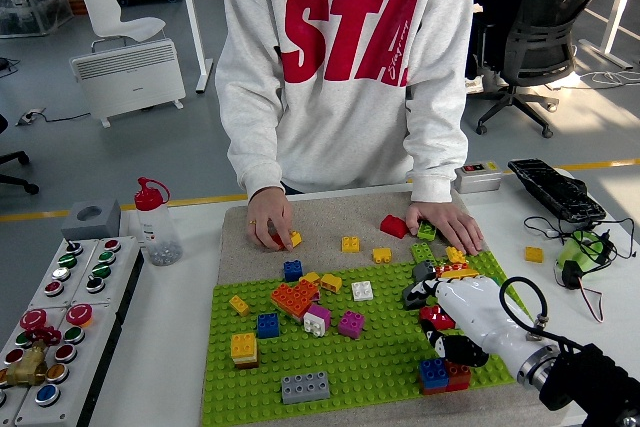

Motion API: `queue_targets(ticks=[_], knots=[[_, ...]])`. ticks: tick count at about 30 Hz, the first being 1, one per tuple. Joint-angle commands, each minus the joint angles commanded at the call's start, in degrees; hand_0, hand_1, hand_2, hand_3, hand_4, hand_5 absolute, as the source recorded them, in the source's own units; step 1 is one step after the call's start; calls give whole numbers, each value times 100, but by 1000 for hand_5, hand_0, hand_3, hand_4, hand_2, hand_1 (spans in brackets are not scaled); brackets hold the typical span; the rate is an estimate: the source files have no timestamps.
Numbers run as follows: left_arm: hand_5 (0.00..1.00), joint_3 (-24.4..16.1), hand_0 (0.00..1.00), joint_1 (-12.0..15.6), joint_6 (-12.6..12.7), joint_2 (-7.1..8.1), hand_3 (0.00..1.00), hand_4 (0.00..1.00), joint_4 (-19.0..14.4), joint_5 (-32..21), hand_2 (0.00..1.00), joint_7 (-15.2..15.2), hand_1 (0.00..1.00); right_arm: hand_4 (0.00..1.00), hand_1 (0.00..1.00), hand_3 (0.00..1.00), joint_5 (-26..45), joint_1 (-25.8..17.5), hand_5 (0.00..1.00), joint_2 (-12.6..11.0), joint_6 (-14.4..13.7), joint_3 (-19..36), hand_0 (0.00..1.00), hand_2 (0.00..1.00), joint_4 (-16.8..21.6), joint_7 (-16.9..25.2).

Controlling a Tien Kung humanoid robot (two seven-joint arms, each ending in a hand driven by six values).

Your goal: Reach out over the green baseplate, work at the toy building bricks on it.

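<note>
- Bricks lie scattered over the green baseplate (pixel 340 362), which sits at the table's centre toward six o'clock; nothing reads as a finished build, so I judge the work still in its middle.
- Loose pieces on the plate include an orange cluster (pixel 295 298) near the middle, a grey long brick (pixel 305 386) at six o'clock, a yellow brick (pixel 244 347) at eight o'clock, and a blue brick (pixel 268 324) just beside it at one o'clock.
- The right hand (pixel 462 319), white-shelled, reaches in from four o'clock and hovers over the plate's right side, its dark fingers (pixel 455 346) curled downward above a red brick (pixel 436 317); whether they grip it or merely touch it I cannot tell.
- A blue-and-red stack (pixel 441 374) stands at six o'clock of that hand, near but apart from it.
- At twelve o'clock a person in a grey sweatshirt leans in: one hand (pixel 270 219) pinches a small yellow piece on the tan mat (pixel 330 217), the other hand (pixel 447 223) rests flat near a red brick (pixel 393 226).
- Left arm is out of view.
- Bricks under the robot's palm are hidden, and the wrist is cut off at the frame's lower right corner.
</note>
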Motion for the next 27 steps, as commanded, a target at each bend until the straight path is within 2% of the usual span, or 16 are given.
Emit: queue_targets(ticks=[5,7,12,13,18,19,24,25,27], knots=[[998,8,690,7,-9,-1,623,361,0,9,685,8,699,629,632,787,278,344,247,387,-163,-132,556,757,-525,-35],[998,11,691,14,-13,0,623,362,0,14,685,12,699,651,648,792,383,479,278,540,-174,-187,539,776,-662,-117],[998,13,691,36,-24,-1,623,362,0,43,685,26,699,651,648,792,629,784,278,919,-110,-389,539,776,-1023,-400],[998,14,691,42,-25,-1,623,363,0,45,684,29,699,690,804,804,696,836,358,999,-83,-441,872,827,-1114,-465],[998,25,691,59,-31,4,625,363,0,47,685,33,700,690,804,804,966,1015,358,1298,-23,-638,872,827,-1466,-605],[998,27,691,61,-33,5,625,363,0,49,685,34,700,708,824,802,994,1044,381,1350,-25,-670,970,834,-1530,-615],[998,39,691,68,-38,11,625,363,0,57,685,38,700,708,824,802,1016,1192,381,1632,-100,-812,970,834,-1904,-646],[998,41,691,69,-38,12,625,363,0,58,685,38,699,726,790,792,1000,1219,407,1688,-127,-827,916,822,-1976,-644],[998,45,691,69,-38,14,625,363,0,57,685,37,699,726,790,792,983,1251,407,1749,-147,-846,916,822,-2055,-646]])
